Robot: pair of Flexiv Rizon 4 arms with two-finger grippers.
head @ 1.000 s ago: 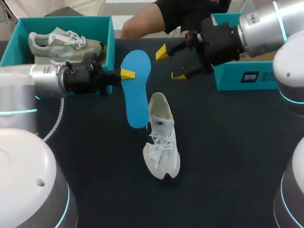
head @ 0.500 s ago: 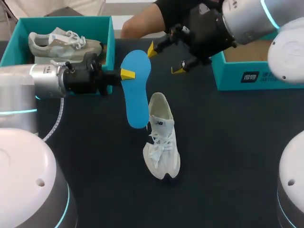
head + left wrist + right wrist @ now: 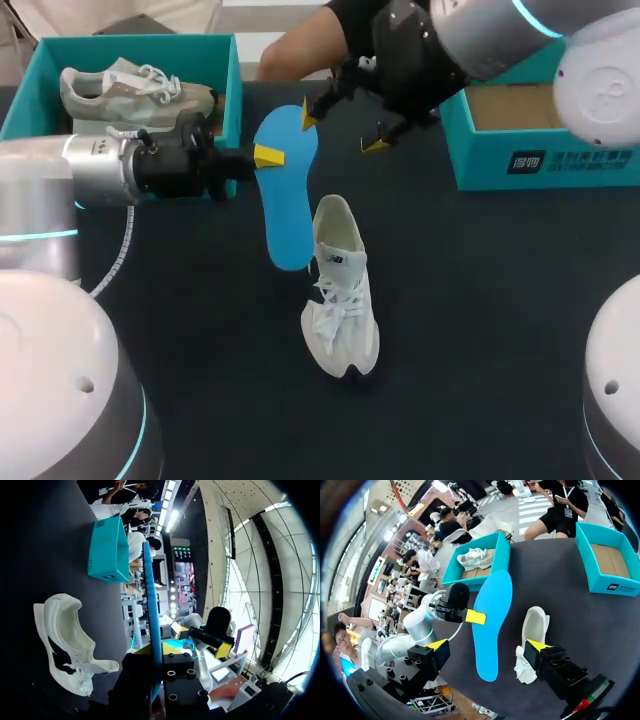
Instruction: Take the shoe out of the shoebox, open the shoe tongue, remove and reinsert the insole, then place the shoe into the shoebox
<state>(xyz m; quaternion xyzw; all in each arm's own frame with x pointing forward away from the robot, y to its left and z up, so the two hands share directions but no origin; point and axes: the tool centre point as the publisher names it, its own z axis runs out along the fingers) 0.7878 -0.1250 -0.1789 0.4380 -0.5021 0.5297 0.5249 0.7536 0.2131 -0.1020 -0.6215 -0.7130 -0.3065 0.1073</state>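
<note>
Our left gripper (image 3: 262,157) pinches the blue insole (image 3: 285,200), just left of the white shoe (image 3: 340,290). Our right gripper (image 3: 343,129), fingers spread, hangs near the insole's far end.

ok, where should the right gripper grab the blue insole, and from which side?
Probably the wide end's far tip, from the far side. The insole is a thin flat sheet, so the right gripper should pinch across its faces; the narrow end sits by the shoe.

Silver arms (image 3: 95,170), yellow-tipped black tools (image 3: 343,128)
</note>
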